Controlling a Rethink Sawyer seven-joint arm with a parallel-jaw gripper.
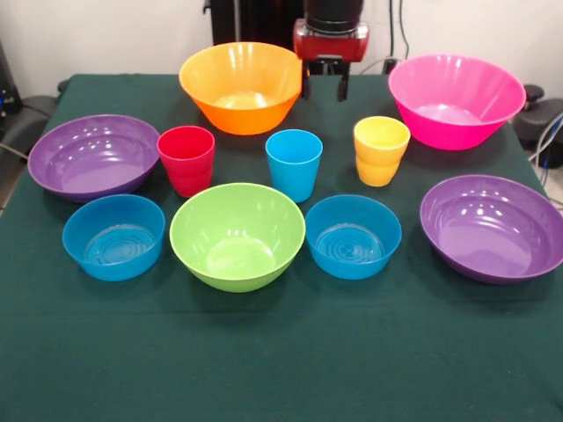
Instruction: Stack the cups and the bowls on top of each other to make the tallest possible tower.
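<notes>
With fingers (306,86) spread, the gripper (324,89) hangs over the bench's (281,369) far edge between the orange bowl (241,86) and pink bowl (455,99); cups (294,163) and bowls stand separately, unstacked.

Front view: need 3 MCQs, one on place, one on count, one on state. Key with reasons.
1. What stands between the two small blue bowls?
A. pink bowl
B. green bowl
C. red cup

2. How many cups are on the table?
A. two
B. three
C. five

3. What state is the stacking in?
A. nothing stacked
B. cups nested in a bowl
C. tower finished

Key:
1 B: the green bowl sits between the left blue bowl and right blue bowl.
2 B: red cup, blue cup, yellow cup.
3 A: every piece stands alone; the claw hangs at the far edge, holding nothing.
</notes>
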